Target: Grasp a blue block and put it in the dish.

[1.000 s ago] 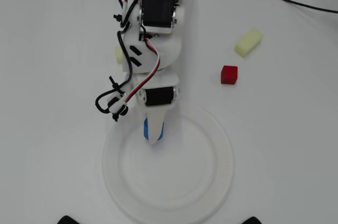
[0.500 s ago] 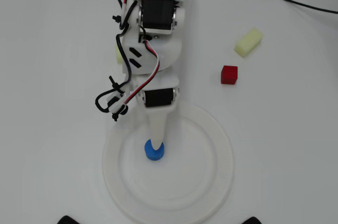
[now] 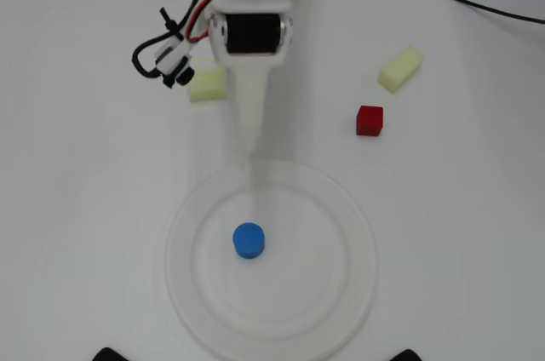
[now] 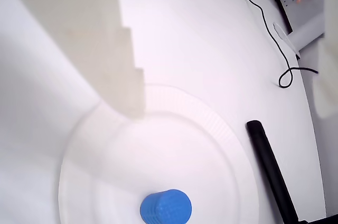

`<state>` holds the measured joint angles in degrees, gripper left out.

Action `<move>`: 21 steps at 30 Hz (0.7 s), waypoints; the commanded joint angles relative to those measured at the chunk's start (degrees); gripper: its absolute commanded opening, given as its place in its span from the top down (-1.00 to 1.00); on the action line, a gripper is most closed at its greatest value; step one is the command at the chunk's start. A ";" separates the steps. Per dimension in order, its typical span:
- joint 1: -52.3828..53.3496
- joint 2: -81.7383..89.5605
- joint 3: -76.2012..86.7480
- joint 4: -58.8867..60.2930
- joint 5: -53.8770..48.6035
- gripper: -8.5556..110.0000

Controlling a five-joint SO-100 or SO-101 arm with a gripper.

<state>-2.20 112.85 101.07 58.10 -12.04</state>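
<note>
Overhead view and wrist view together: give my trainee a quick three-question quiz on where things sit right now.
1. True or false: the small bright blue cylinder block lies inside the large round white disposable plate.
2. In the overhead view, which loose piece lies nearest the small red cube: (a) the blue block, (b) the pale yellow block up and to its right, (c) the pale yellow block beside the arm?
3. Fill in: in the wrist view the blue block sits near the ____ edge of the picture.

Key: 1 true; 2 b; 3 bottom.
</note>
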 commanded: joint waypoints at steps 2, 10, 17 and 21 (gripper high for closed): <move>0.44 17.14 10.81 0.97 0.26 0.42; -2.55 38.41 36.47 0.97 2.72 0.41; -1.76 48.78 53.70 0.88 2.02 0.36; -1.49 55.11 62.14 0.79 2.55 0.31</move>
<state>-3.78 165.06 160.84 58.89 -9.93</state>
